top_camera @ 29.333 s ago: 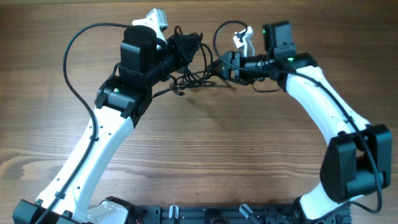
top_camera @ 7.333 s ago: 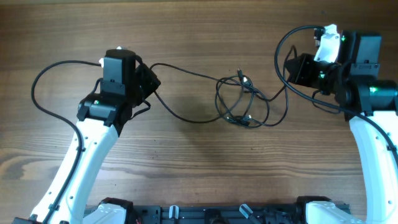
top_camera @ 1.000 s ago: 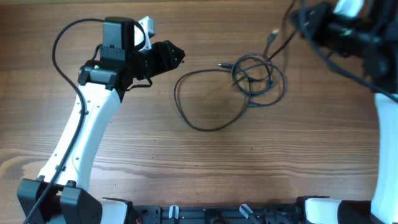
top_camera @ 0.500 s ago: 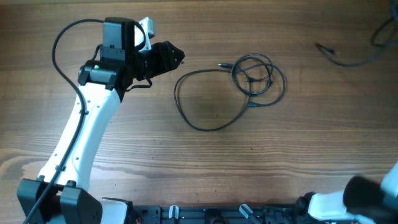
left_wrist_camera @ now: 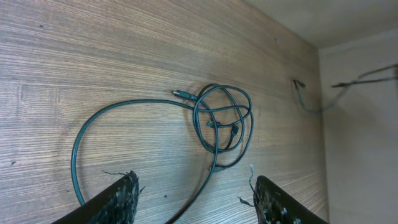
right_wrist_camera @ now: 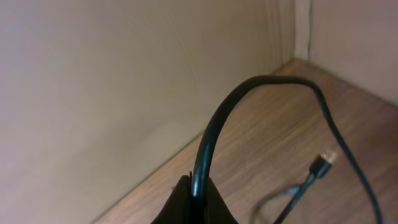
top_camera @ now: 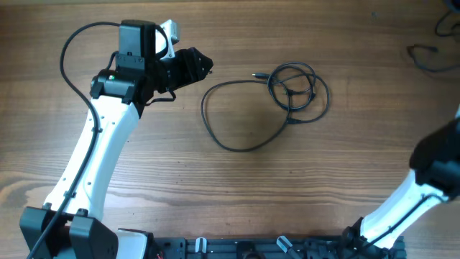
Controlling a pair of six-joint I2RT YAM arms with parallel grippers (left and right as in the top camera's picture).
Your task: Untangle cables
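Observation:
Thin black cables (top_camera: 295, 90) lie on the wooden table as a small knot with one wide loop (top_camera: 233, 119) spreading to its left. The left wrist view shows the same cables (left_wrist_camera: 222, 118) ahead of my left gripper (left_wrist_camera: 196, 188). That gripper (top_camera: 207, 67) is open and empty, left of the loop and apart from it. My right gripper (right_wrist_camera: 196, 190) is shut on a separate black cable (right_wrist_camera: 249, 87) that arcs up and ends in a small plug (right_wrist_camera: 323, 163). In the overhead view this cable (top_camera: 425, 59) shows at the far right edge, and the right gripper itself is out of that view.
The right arm's white link and black joint (top_camera: 435, 155) cross the lower right of the table. A beige wall (right_wrist_camera: 124, 81) meets the table's edge close by the right gripper. A black rail (top_camera: 251, 248) runs along the near edge.
The right arm swung away from the top right, taking one cable clear of the bundle and off to the far right. The left arm came down a little and opened its gripper, and the bundle now lies free on the table.

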